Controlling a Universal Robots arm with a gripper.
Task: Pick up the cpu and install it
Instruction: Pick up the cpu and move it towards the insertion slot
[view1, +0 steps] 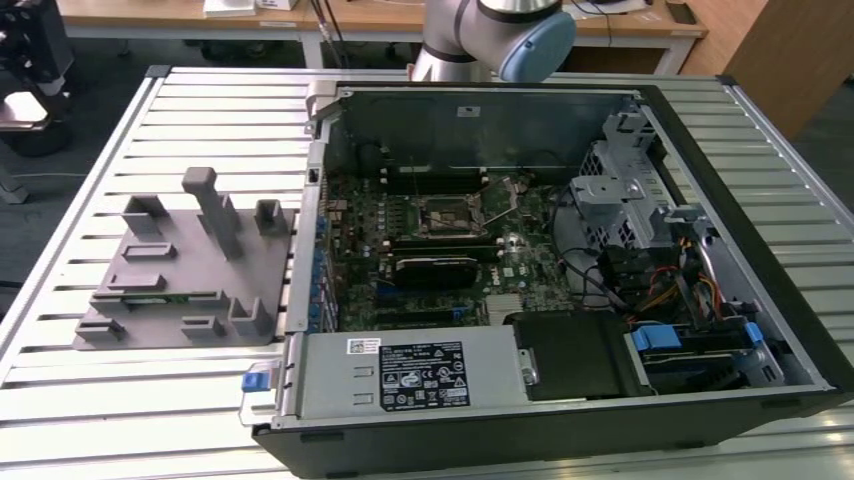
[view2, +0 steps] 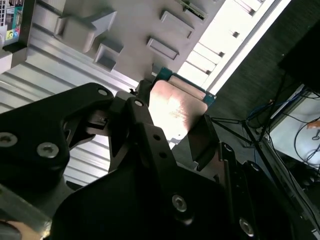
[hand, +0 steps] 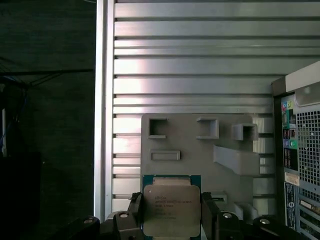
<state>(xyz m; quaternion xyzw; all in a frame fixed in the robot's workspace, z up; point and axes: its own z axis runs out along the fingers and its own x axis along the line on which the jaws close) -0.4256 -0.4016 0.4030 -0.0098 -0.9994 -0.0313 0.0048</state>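
Aluminium slatted table (view1: 80, 400) bears grey fixture (view1: 187, 290) and computer case (view1: 534, 115); gripper (hand: 172, 216) grips cpu (hand: 171, 205).

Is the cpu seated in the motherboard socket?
No, in the first wrist view the cpu sits clamped between the fingers of the pincer, in front of the grey fixture.

computer case (view1: 534, 125) open-topped, fixture posts (view1: 214, 210) upright

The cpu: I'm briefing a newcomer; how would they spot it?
In the first wrist view, find the grey fixture on the slatted table, then the black gripper nearer the camera. It clamps the cpu: the only silvery square chip, green-rimmed.
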